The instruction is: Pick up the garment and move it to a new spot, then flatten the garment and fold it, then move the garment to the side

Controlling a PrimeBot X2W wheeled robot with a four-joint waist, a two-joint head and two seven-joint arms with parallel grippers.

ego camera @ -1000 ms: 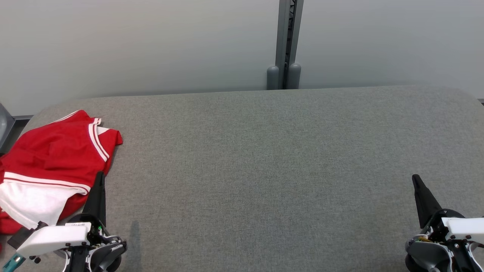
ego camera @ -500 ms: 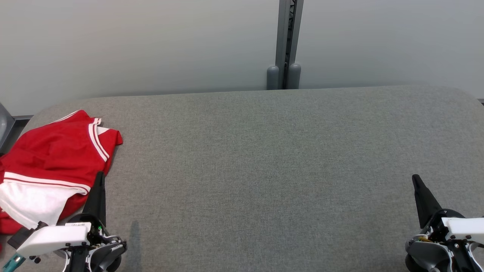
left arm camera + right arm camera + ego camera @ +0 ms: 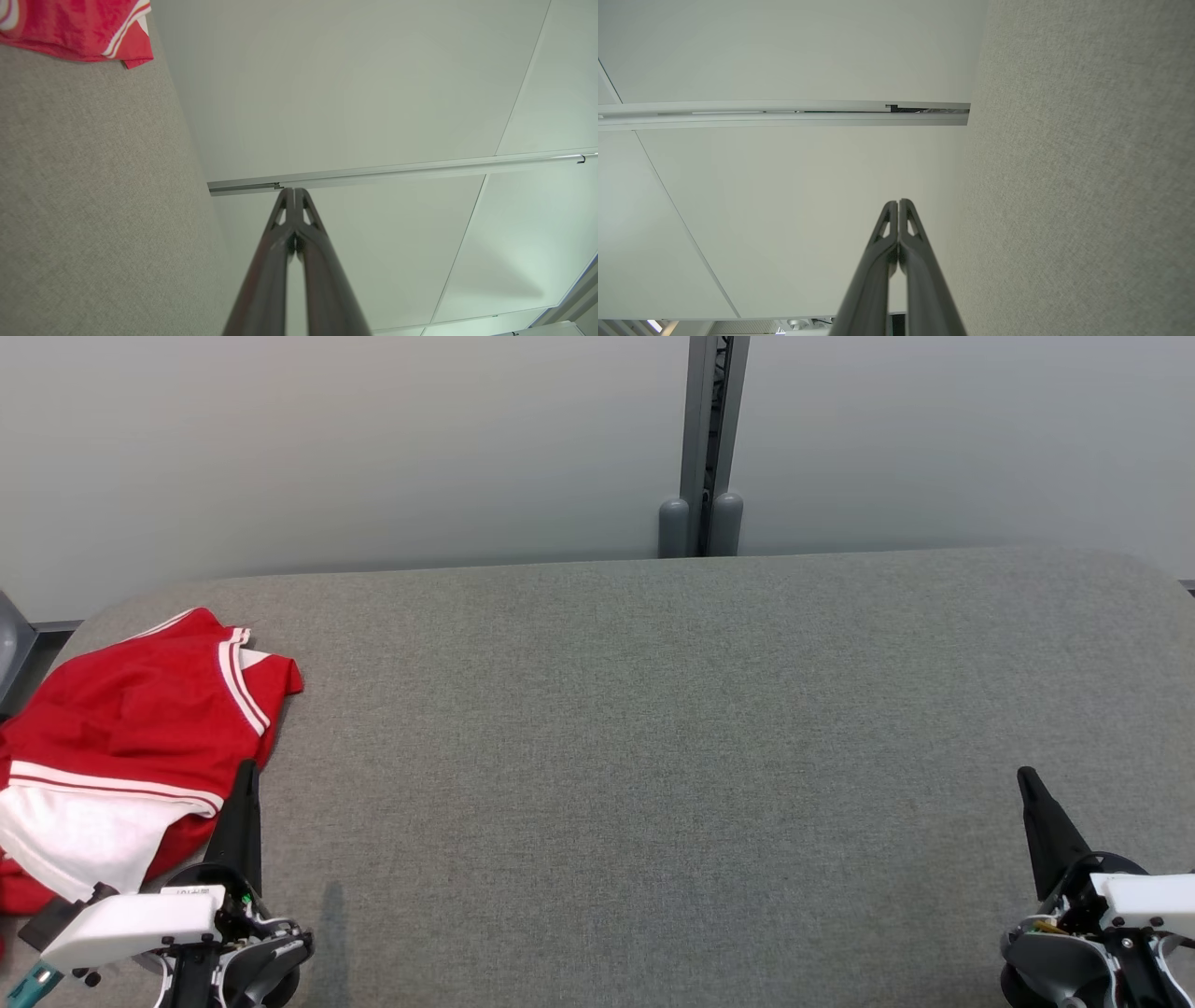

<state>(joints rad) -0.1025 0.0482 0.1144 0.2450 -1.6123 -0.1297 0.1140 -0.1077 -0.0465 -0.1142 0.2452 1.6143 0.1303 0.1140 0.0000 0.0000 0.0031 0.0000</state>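
- You have a table (image 3: 653, 756) in front of you, covered in grey woven fabric, with rounded far corners. Across its middle and right half the cloth lies smooth and even.
- The garment (image 3: 121, 728) lies crumpled at the table's left end and reaches the left edge. It is red with white stripes, and a white panel shows on the side nearest you.
- Your left gripper (image 3: 247, 775) sits over the table's near-left corner, its two dark fingers pressed together with nothing between them.
- In the head view its tip stands just beside the garment's right border. The left wrist view shows the garment off to one side, apart from the fingertips.
- Your right gripper (image 3: 1025, 777) sits over the table's near-right corner, above bare fabric. Its fingers are also pinched together and hold nothing.
- A pale grey wall (image 3: 373, 448) of flat panels rises straight behind the table's far edge.
- A grey metal post (image 3: 707, 429) stands against the wall at about the middle of the table's far edge, with two rounded grey caps (image 3: 674, 527) at its foot.
- Past the table's left end there is a dark grey shape (image 3: 7, 644); you cannot tell what it is.
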